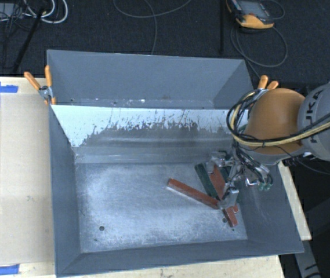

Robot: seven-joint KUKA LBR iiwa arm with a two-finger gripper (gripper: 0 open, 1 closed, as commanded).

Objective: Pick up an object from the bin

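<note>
Three pieces: a reddish-brown flat strip (191,191), a dark green flat piece (204,174) and a small red piece (231,216), bunched at the right near corner of the bin (124,213).
Tool: the tool (228,191) is low among them, at the strip's right end; apart or together, I cannot tell.
Doing it well: my call, close across one piece's narrow width, then lift straight, clear of the right wall.
</note>
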